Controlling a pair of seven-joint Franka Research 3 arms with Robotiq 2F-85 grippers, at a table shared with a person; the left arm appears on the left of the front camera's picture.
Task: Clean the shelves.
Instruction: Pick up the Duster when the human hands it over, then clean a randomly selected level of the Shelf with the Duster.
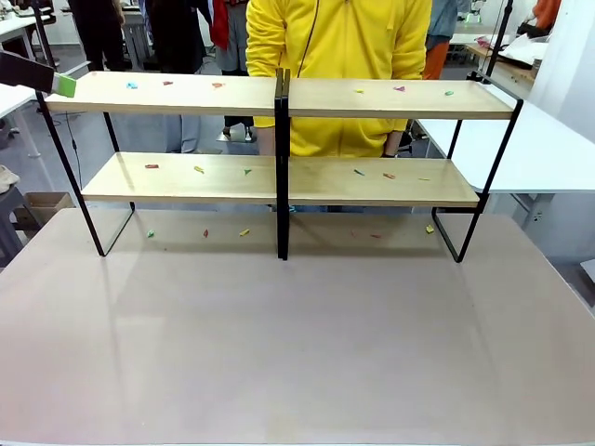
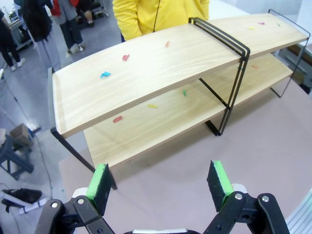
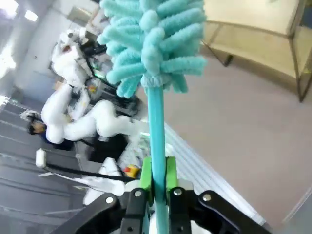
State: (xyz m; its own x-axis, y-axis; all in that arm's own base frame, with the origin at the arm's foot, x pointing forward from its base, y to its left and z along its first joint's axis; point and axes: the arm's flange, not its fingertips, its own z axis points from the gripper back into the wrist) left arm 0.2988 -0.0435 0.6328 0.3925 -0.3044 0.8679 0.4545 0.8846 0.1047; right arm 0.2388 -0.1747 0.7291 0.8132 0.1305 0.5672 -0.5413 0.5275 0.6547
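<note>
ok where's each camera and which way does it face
front: fixed on the robot's side of the table, facing across the shelves to the person in yellow; left hand at left edge.
left wrist: above the shelves' left end, looking down along them; open hand's green pads at bottom.
right wrist: behind the right hand, shut on a teal duster, facing sideways past the table's edge, shelves only at upper right.
shared: front and left wrist show scraps on the boards.

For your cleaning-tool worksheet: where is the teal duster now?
Right wrist view: the duster rises centre-frame, handle clamped in the right arm's jaws, over the tabletop, shelves beyond at upper right.
</note>
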